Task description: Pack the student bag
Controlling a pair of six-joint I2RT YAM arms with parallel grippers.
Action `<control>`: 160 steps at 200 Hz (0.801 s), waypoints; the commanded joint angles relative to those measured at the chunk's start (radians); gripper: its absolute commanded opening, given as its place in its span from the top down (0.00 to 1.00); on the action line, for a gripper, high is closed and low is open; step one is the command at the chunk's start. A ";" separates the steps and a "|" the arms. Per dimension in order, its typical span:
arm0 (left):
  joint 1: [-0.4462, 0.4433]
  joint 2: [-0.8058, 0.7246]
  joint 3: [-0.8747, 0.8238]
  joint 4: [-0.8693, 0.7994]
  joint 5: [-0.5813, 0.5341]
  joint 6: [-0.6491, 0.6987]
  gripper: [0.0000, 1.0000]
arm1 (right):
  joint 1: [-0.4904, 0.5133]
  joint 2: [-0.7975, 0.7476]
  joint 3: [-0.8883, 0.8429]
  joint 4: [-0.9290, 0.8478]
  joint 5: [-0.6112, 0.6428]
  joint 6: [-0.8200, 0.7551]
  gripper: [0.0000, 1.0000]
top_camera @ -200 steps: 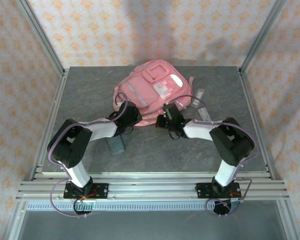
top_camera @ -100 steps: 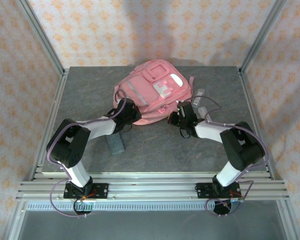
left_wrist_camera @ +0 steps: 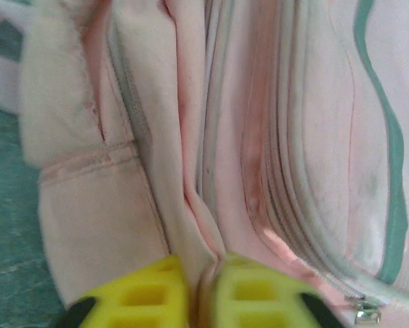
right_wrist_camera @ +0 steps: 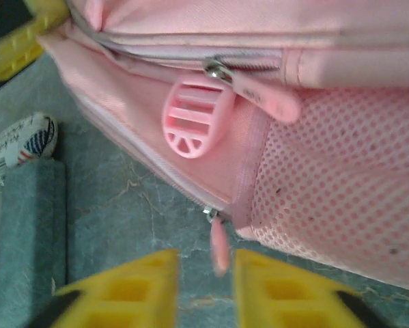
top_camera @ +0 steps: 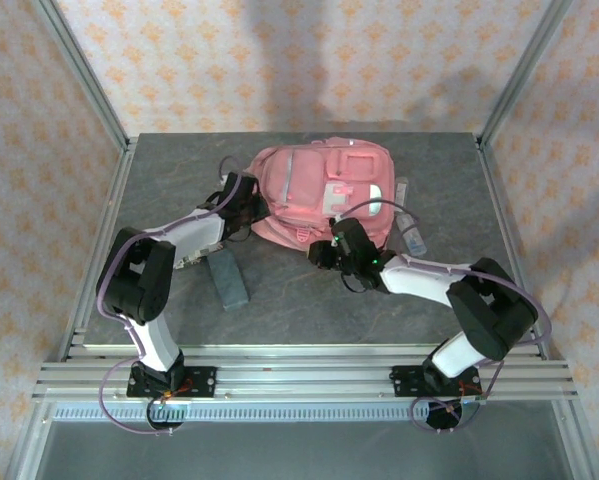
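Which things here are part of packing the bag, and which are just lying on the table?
In the job:
- student bag, left gripper pinching a fold of it
- its pink zip pull, between the right gripper's open fingers

Lying about, untouched (maybe to be packed):
- grey block
- small flag-print item
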 commanded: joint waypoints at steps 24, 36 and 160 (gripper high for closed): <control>0.012 -0.131 -0.082 0.050 -0.072 0.012 0.53 | -0.097 -0.151 0.073 -0.117 -0.037 -0.003 0.50; -0.014 -0.162 -0.113 0.062 -0.063 0.010 0.50 | -0.148 -0.145 0.092 -0.149 -0.048 0.019 0.50; -0.357 0.040 0.056 -0.011 -0.114 0.007 0.35 | -0.357 0.126 0.102 -0.082 -0.173 0.280 0.55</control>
